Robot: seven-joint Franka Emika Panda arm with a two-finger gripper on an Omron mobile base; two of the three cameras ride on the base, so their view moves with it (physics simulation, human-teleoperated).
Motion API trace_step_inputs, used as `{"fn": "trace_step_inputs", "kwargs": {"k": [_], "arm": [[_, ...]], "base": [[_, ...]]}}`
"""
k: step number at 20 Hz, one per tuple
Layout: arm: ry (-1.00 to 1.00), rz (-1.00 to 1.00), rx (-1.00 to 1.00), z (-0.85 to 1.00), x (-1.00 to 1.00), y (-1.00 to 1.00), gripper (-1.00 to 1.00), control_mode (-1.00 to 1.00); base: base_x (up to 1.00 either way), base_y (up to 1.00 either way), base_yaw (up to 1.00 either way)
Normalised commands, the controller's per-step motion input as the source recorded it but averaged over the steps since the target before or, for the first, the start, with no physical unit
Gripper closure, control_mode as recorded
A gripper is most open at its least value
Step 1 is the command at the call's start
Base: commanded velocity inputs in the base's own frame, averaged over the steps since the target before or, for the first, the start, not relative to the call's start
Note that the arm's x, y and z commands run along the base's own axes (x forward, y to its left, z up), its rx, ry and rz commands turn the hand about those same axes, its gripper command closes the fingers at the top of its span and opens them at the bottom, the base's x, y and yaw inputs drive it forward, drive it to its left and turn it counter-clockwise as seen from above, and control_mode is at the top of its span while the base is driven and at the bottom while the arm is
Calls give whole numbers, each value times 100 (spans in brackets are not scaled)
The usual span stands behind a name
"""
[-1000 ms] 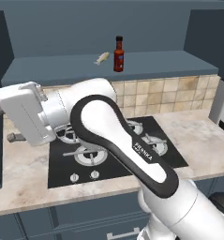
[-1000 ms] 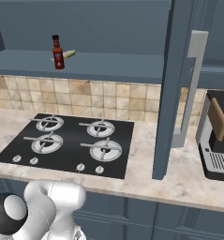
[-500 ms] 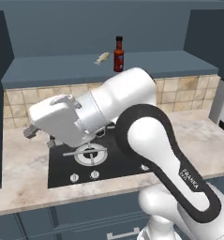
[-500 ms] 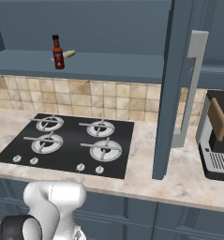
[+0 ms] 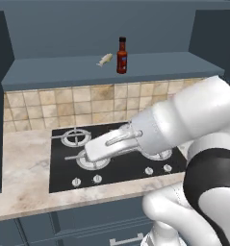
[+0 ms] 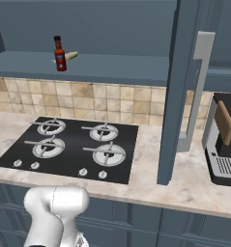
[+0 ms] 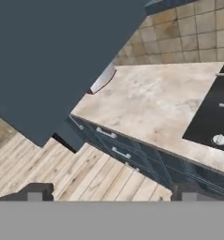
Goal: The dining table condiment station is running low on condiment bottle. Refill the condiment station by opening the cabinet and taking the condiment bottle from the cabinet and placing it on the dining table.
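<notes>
While the condiment bottle (image 5: 121,55) stands in the open cabinet (image 6: 180,91), the fingers (image 7: 111,191) (spread wide) hold nothing.

One hot-sauce bottle (image 5: 121,55) is standing on the open cabinet shelf (image 5: 63,72), and one small pale item (image 5: 105,59) is lying beside it. One black gas hob (image 6: 68,148) is sitting in the stone counter (image 6: 194,181), showing four burners and four knobs. One cabinet door (image 6: 177,91) is hanging open, carrying one silver bar handle (image 6: 196,91). One toaster-like appliance (image 6: 224,140) is sitting at the right.
</notes>
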Motion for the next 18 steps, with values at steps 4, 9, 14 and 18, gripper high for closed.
{"fn": "trace_step_inputs", "kwargs": {"k": [4, 9, 14, 18], "arm": [[-31, -29, -24, 1, -3, -86, -100, -100], [-30, -21, -16, 14, 0, -78, -100, -100], [-36, -10, -9, 35, 7, -68, -100, -100], [-35, -5, -1, 39, 13, -57, -100, -100]], "base": [[0, 0, 0], [0, 0, 0], [0, 0, 0], [0, 0, 0]]}}
